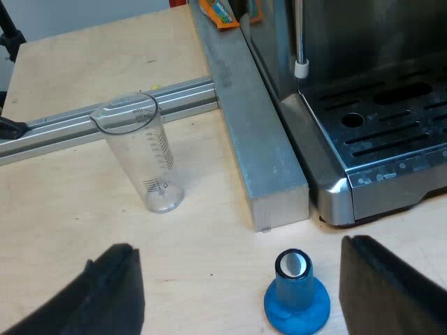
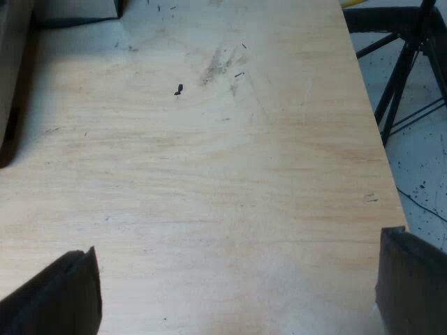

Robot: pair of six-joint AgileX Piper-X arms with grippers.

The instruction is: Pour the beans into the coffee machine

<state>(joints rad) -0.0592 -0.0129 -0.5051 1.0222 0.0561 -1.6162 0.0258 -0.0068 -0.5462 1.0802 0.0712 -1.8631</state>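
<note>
From my left wrist I see a pale wooden table [image 1: 63,216]. A thick aluminium beam [image 1: 262,146] lies flat on it, and a thinner rail [image 1: 84,122] meets the beam's side at a right angle. The espresso machine [image 1: 377,146] stands just beside the beam. A clear measuring glass [image 1: 143,157] stands upright near the rail. A blue tamper [image 1: 296,296] sits base down off the beam's end. From my right wrist, bare boards [image 2: 209,181] carry several dark specks [image 2: 178,89].

No legible txt, measuring glass [image 1: 137,157] scale nos. unreadable
</note>
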